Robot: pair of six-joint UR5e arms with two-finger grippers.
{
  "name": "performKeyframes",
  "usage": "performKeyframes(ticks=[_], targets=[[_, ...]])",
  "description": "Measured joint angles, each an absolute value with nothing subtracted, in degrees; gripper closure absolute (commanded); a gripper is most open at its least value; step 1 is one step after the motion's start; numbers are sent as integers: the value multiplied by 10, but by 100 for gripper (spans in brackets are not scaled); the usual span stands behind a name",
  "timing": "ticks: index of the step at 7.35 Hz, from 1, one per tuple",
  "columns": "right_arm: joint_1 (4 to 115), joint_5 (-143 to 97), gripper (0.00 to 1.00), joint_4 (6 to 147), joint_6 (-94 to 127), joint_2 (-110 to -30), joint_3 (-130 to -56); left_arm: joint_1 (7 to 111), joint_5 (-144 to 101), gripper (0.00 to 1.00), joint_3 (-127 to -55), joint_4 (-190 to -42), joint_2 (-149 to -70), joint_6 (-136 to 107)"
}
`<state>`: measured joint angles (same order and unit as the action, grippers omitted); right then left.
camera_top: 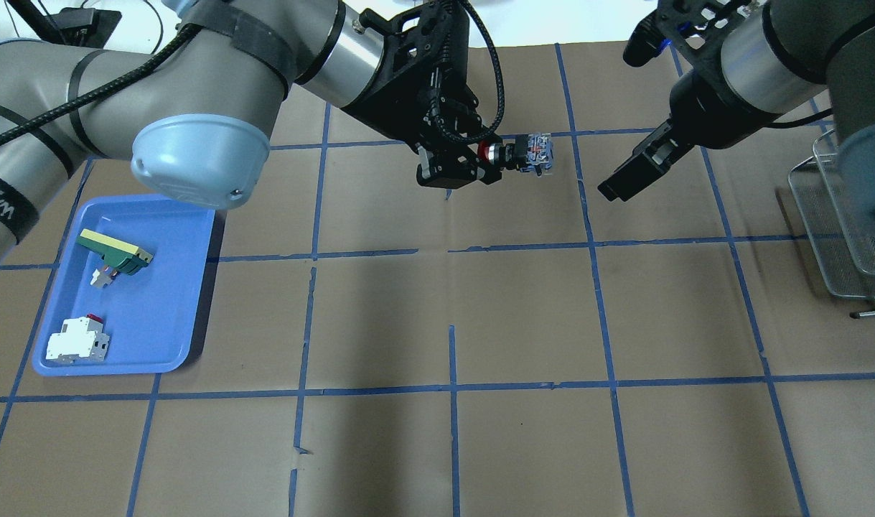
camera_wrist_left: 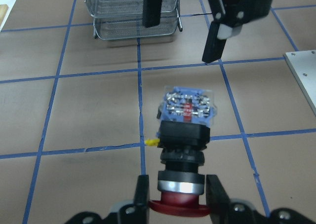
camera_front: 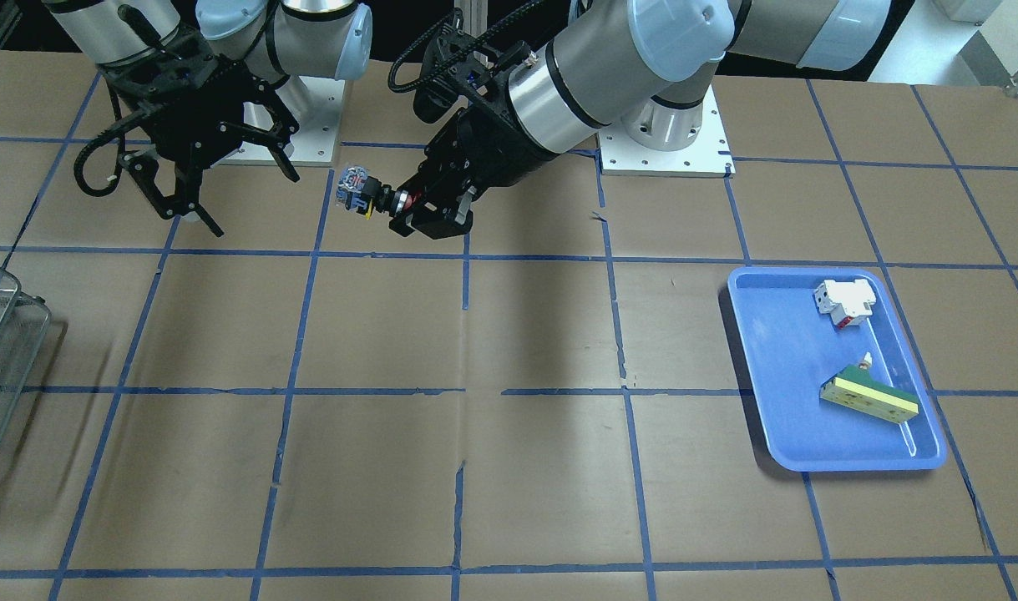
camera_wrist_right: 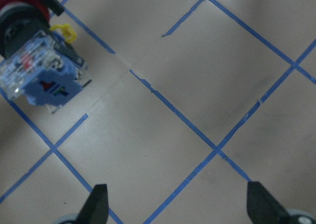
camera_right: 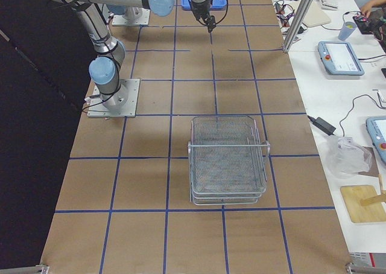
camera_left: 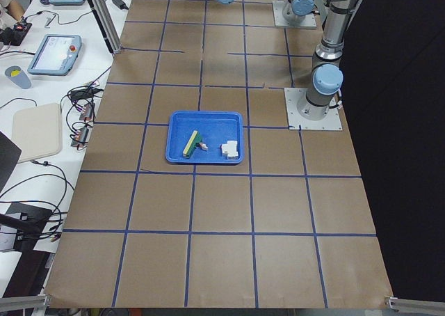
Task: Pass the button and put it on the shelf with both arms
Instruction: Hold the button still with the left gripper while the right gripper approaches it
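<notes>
Holding button by head in left gripper; right gripper wide. Light, rigid, probably slick; grasp on red head.

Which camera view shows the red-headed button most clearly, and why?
The left wrist-mounted view: the button fills the centre, red head gripped by the left end effector. Overhead and front-facing views show it small; the right wrist view crops it; the side views show nothing clear.

Even bright light, soft shadows, sharp pics.
</notes>
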<state>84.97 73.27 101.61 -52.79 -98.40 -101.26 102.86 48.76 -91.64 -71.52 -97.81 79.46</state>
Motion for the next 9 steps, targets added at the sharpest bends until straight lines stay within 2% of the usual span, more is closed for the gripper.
performKeyframes(ticks=[4, 9], targets=[[842, 643, 0, 1011, -734, -986, -1020, 1029, 488, 100, -923, -715, -964, 795], [833, 514, 0, 997, -775, -988, -1036, 1027, 487, 100, -922, -714, -960, 796]])
